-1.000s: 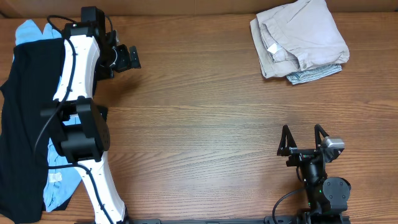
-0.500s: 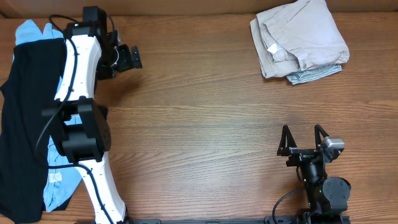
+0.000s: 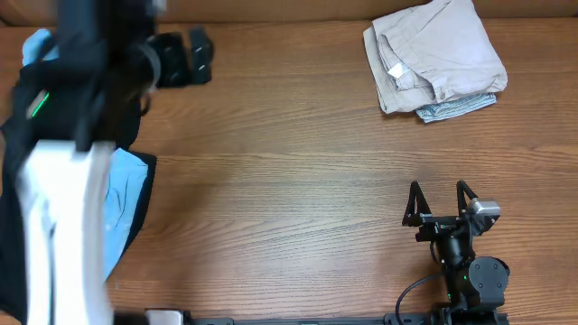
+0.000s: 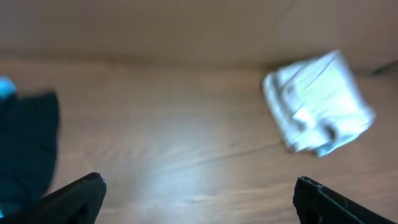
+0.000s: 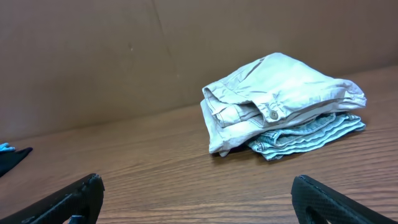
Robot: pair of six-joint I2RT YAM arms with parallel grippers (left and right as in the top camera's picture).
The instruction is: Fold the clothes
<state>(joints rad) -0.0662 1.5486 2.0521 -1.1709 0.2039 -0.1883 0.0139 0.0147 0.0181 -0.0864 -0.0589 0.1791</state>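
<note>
Overhead | khaki trousers (image 3: 438, 50) folded far right atop pale denim (image 3: 459, 106), judged done | black garment (image 3: 9, 181) over light-blue garment (image 3: 125, 185) heaped left, awaiting folding | left gripper (image 4: 198, 182) apart, empty | right gripper (image 3: 438, 187) apart, parked near

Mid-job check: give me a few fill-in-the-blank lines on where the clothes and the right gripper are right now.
1. The pale denim garment lies ___ the folded beige trousers.
2. Seen from overhead, that pile sits at the far ___ corner of the table.
3. The right gripper holds nothing, and its jaws are ___.
4. The black garment and the light-blue garment lie on the table's ___ side.

Missing words: under; right; open; left
</note>
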